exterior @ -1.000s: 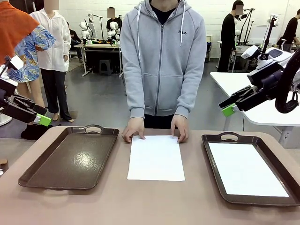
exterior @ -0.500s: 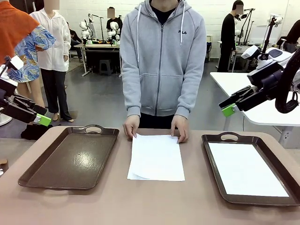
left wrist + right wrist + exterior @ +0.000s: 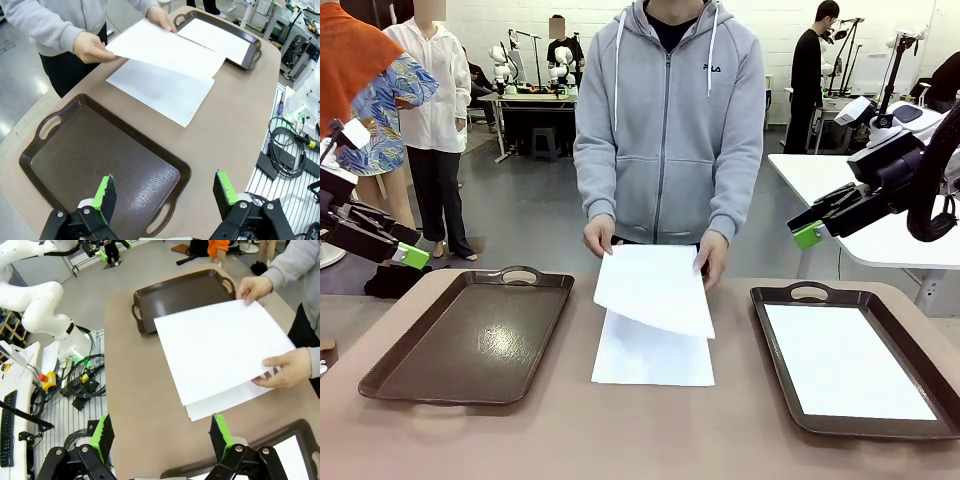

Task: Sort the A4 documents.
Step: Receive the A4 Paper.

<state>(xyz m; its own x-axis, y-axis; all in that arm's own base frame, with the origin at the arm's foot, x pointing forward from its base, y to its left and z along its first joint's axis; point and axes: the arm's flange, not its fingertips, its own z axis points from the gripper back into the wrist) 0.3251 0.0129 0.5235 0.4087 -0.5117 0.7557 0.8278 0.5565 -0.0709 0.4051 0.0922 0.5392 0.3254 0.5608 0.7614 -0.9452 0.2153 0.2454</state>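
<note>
Well, FILA hoodie (image 3: pixel 665 130), blank A4 docs (image 3: pixel 655 290)

Left on the worktop (image 3: pixel 620 430), the left tray (image 3: pixel 470 340); right, the right tray (image 3: pixel 767 335), an A4 sheet (image 3: pixel 845 360) flat in it. Between them, a second sheet (image 3: pixel 650 362) on the worktop. Over its far half (lifted, tilted), a third sheet (image 3: pixel 655 285), one hand (image 3: pixel 599 235) and the other hand (image 3: pixel 713 258) at its far corners. Above the outer sides, the left end effector (image 3: pixel 410 255) and the right end effector (image 3: pixel 808 235).
</note>
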